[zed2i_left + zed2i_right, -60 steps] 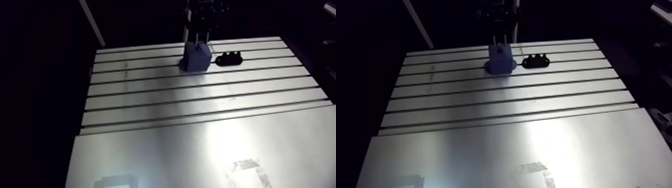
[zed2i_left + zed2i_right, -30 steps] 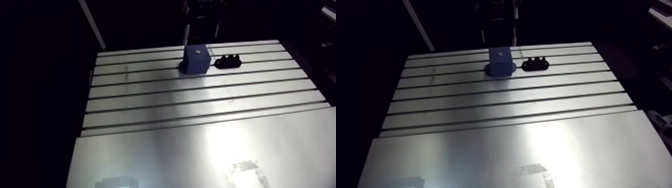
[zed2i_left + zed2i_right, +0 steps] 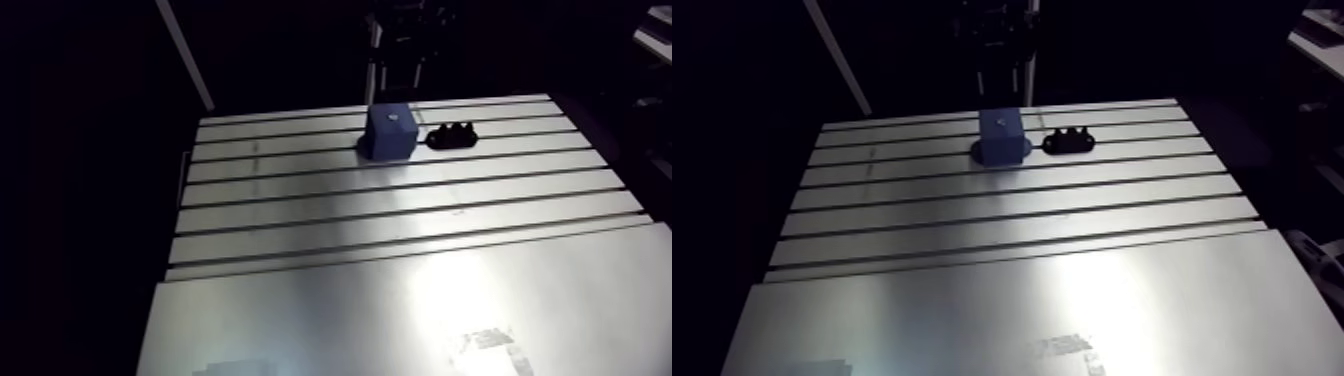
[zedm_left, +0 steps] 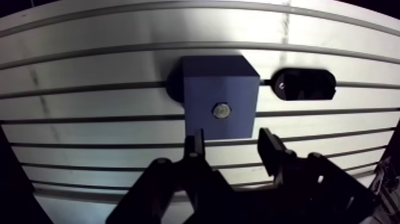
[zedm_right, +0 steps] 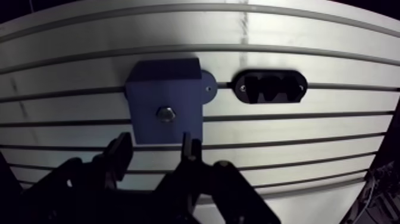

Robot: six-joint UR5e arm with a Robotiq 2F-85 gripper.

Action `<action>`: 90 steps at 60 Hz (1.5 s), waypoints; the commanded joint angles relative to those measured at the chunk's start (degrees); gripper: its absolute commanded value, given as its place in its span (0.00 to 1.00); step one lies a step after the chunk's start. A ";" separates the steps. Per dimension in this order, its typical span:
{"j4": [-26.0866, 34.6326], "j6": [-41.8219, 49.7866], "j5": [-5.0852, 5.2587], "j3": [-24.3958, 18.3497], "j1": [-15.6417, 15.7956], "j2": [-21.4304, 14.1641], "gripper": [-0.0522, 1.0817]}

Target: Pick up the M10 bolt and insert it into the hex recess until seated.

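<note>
Jaws: spread wide, holding nothing, poised above the surface with the block just ahead of the tips.
Bolt: grey metal M10 hex-head bolt (image 4: 221,111), resting on the hex recess on top of the blue plastic block (image 4: 202,80); not yet seated.
Block: upright on the slotted aluminium surface (image 4: 107,65).
Holder: black oblong plastic cradle (image 4: 303,84), just beside the block; no bolt visible in it.
Step in hand: insertion not yet complete, bolt free of the jaws.
Next move: return to the bolt with the fingers brought together, to work it into the recess; seating check if required.
</note>
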 commanded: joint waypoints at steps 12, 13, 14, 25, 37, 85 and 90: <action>-2.33 -1.29 0.19 1.50 -0.17 0.24 1.00; -2.84 -1.37 0.19 1.69 -0.17 0.24 1.00; -2.84 -1.37 0.19 1.69 -0.17 0.24 1.00; -4.06 -1.87 0.68 2.99 -0.17 0.24 1.00; -6.45 -2.43 1.60 4.32 -0.26 0.24 1.00; -7.33 -2.52 1.86 5.38 -1.14 0.33 1.00; -7.33 -2.52 1.86 5.41 -1.05 0.33 1.00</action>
